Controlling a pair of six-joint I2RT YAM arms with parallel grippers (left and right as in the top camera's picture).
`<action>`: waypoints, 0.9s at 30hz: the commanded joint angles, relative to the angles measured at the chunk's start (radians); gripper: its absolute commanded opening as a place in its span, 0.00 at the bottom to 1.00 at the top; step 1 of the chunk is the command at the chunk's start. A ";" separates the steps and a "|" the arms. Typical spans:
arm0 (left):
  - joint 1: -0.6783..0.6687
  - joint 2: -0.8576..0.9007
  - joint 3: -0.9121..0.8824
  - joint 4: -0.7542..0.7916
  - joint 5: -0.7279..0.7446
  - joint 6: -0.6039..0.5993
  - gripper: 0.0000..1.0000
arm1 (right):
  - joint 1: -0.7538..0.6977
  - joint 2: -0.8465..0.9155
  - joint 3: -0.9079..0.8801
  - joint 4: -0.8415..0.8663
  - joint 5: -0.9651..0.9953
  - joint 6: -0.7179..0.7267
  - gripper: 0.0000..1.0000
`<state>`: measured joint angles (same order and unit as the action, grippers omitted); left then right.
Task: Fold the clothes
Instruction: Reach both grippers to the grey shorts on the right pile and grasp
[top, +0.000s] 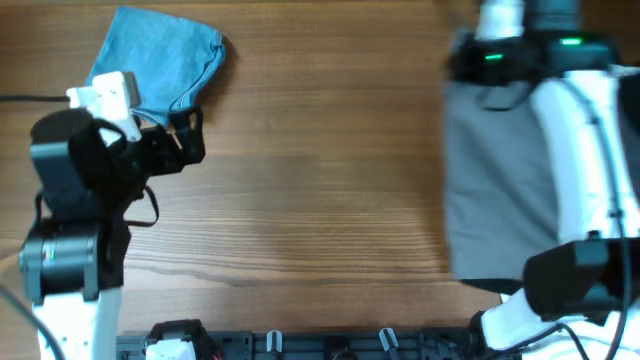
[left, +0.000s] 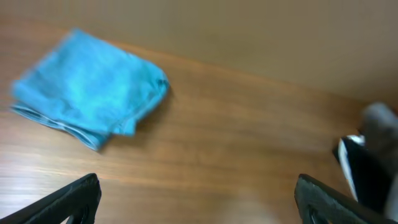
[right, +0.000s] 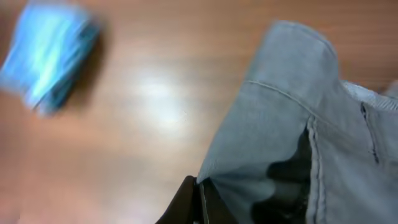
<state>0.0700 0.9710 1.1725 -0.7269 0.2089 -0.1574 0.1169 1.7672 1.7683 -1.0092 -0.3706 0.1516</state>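
Observation:
The grey shorts (top: 495, 180) hang in a long drape at the right of the table, held up at their far end. My right gripper (right: 200, 199) is shut on a pinched edge of the grey shorts (right: 280, 118); a seam runs down the cloth. A folded light-blue garment (top: 160, 60) lies at the far left and also shows in the left wrist view (left: 90, 87) and blurred in the right wrist view (right: 46, 53). My left gripper (left: 196, 199) is open and empty above bare wood, just near of the blue garment. A black garment shows at the right, by the grey shorts.
The wooden table (top: 320, 170) spans the view. A black rail with fittings (top: 300, 345) runs along the near edge. The right arm's white links (top: 590, 150) lie over the shorts.

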 joint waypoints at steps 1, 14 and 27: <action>-0.006 -0.064 0.026 0.005 -0.136 0.054 1.00 | 0.352 0.021 0.016 0.004 -0.086 -0.022 0.11; -0.031 0.037 0.026 0.008 0.101 0.068 0.96 | 0.186 -0.039 0.105 -0.064 0.136 0.244 0.71; -0.369 0.846 0.026 0.364 0.184 0.068 0.80 | -0.120 -0.040 0.105 -0.222 -0.019 0.144 0.70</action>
<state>-0.2584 1.6596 1.1931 -0.4122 0.3702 -0.1017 -0.0074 1.7546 1.8523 -1.2236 -0.3687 0.3378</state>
